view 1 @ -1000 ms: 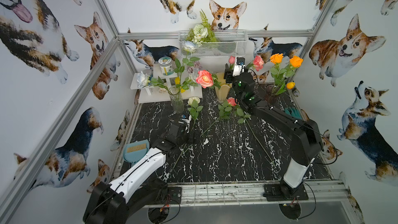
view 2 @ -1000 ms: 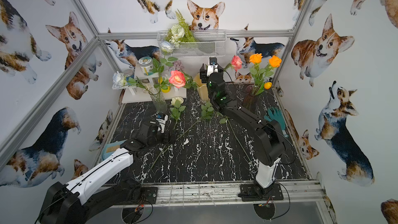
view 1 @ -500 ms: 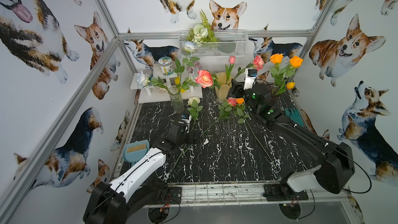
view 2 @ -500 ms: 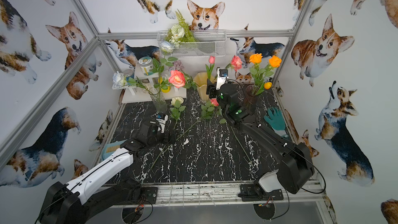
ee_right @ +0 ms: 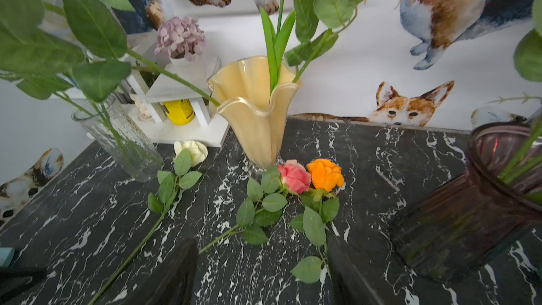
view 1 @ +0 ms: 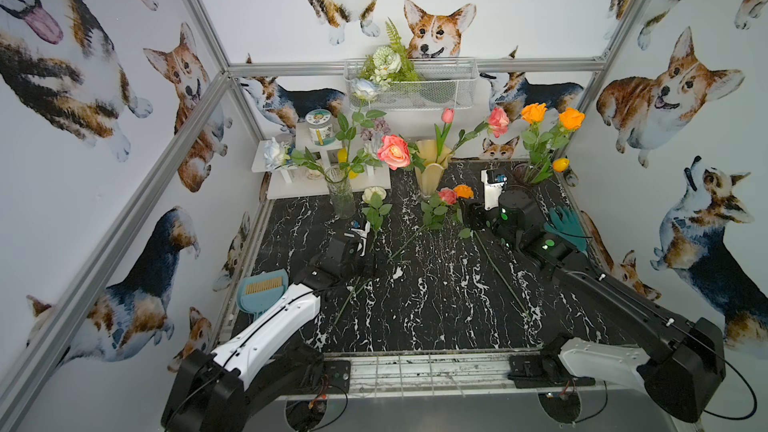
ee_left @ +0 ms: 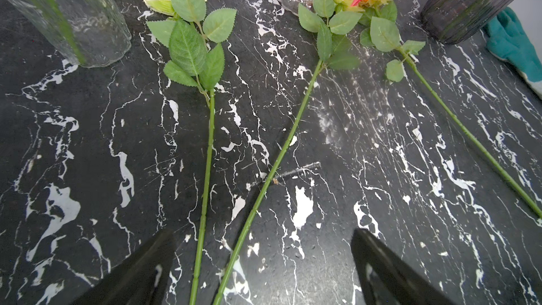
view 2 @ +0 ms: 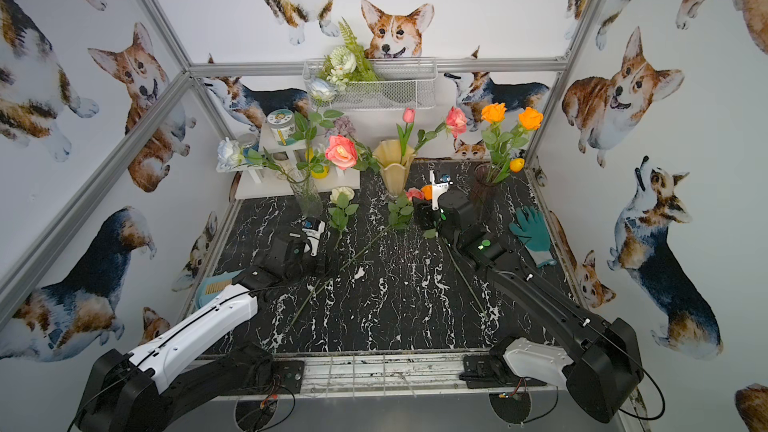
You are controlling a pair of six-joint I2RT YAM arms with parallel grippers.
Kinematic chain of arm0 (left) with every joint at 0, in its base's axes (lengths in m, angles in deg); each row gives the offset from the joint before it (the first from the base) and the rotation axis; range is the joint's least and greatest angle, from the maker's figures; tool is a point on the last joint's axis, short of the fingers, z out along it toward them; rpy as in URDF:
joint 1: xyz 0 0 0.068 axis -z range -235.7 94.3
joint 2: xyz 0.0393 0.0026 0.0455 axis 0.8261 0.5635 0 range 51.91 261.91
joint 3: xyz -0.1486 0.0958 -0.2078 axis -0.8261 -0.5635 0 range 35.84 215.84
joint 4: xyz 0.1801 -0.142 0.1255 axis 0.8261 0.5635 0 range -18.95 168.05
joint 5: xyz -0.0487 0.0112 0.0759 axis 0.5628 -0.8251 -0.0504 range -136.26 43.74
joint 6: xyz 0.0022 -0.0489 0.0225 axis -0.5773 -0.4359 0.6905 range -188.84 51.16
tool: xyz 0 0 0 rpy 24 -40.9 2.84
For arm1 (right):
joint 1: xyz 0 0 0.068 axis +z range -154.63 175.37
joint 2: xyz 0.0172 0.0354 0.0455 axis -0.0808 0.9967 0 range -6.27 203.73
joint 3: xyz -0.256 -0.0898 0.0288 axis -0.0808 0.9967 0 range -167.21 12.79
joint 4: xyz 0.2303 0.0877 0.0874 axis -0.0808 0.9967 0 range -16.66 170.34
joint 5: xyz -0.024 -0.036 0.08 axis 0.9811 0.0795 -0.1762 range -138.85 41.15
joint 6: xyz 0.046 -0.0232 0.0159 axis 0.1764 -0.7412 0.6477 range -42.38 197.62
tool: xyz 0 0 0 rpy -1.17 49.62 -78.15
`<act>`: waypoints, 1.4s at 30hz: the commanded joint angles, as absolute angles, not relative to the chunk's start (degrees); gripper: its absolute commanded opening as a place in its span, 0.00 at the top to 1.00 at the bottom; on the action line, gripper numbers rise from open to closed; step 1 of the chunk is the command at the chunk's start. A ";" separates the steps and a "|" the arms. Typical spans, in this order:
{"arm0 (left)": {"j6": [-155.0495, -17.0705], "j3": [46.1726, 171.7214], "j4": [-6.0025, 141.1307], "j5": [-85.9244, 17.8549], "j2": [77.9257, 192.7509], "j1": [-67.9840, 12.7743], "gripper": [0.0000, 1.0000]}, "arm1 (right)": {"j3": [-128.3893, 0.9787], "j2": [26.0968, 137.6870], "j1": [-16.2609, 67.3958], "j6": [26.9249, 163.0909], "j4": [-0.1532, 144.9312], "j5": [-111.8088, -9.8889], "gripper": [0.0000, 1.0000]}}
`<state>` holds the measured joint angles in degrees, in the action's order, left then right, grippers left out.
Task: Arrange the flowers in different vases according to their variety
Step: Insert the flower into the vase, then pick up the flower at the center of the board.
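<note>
White rose (view 1: 374, 194), pink rose (view 1: 447, 195), orange rose (view 1: 463, 191) lie unsorted mid-frame in both top views, heads near cream vase (view 1: 430, 176); left gripper (ee_left: 262, 234) spread wide, empty, astride two stems, probably lining up a pick; right gripper (ee_right: 262, 242) parted, empty too; purple vase (view 1: 519, 169) half hidden behind right arm.

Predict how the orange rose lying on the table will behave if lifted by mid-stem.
The orange rose will probably tip bloom-down: head and leaves sit at one end of a long thin stem. It looks light, likely easy to lift. The narrow stem may twist when pinched.
</note>
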<state>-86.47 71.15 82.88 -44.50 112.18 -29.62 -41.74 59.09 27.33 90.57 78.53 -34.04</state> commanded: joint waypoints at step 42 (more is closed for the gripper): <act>-83.85 72.05 84.01 -38.55 113.00 -32.66 0.02 | -44.61 85.17 8.81 85.85 114.80 -54.29 0.31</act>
